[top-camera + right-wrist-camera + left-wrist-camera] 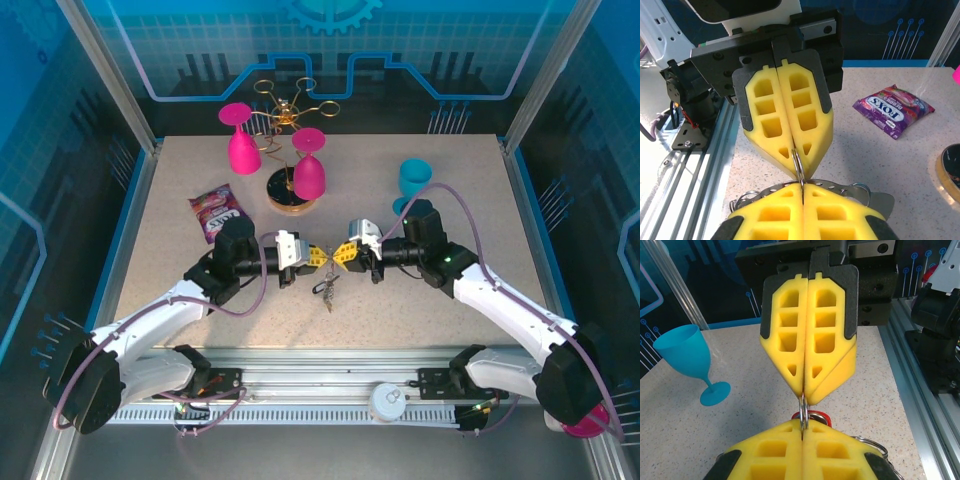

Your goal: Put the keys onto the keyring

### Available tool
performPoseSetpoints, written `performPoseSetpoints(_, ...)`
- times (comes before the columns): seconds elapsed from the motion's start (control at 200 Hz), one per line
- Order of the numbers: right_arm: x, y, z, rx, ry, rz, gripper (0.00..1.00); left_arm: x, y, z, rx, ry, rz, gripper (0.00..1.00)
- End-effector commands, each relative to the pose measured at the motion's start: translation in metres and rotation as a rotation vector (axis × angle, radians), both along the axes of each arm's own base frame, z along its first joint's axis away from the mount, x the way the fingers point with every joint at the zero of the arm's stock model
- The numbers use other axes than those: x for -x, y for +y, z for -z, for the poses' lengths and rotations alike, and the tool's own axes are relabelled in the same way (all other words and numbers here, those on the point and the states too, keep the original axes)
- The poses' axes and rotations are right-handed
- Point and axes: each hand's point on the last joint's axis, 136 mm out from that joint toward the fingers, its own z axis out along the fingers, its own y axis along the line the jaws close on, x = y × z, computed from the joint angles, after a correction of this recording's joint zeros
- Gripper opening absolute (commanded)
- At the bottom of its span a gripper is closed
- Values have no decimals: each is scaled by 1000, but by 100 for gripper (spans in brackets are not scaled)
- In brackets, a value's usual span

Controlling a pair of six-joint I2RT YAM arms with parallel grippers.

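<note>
Over the middle of the table my left gripper (318,257) and right gripper (343,256) meet tip to tip. Both are shut on the keyring (803,412), a thin wire ring seen edge-on between the yellow pads. In the left wrist view my left gripper (803,426) pinches it from below and the right gripper (805,395) from above. In the right wrist view the right gripper (802,186) is below, the left gripper (800,169) above, the keyring (797,162) between. The keys (327,290) hang under the grippers; a red-tagged one (822,415) and a silvery blade (880,202) peek out behind the pads.
Two pink glasses (240,140) (309,170) hang on a gold wire rack (285,100) with a round wooden base (288,195) at the back. A blue glass (413,180) stands back right. A purple candy bag (215,212) lies left. An aluminium rail (330,385) borders the near edge.
</note>
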Motion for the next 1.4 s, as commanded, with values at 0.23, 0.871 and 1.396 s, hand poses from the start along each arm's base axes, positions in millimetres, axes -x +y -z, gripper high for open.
performPoseSetpoints(0.23, -6, -6, 20, 33, 62, 23, 1, 12, -1, -29, 73, -75, 45, 0)
performPoseSetpoints(0.871, -2, 5, -11, -113, -12, -40, 32, 9, -4, -27, 89, -61, 47, 0)
performPoseSetpoints(1.396, -5, 8, -14, -92, -24, -56, 0, 2, -3, -21, 59, -57, 3, 9)
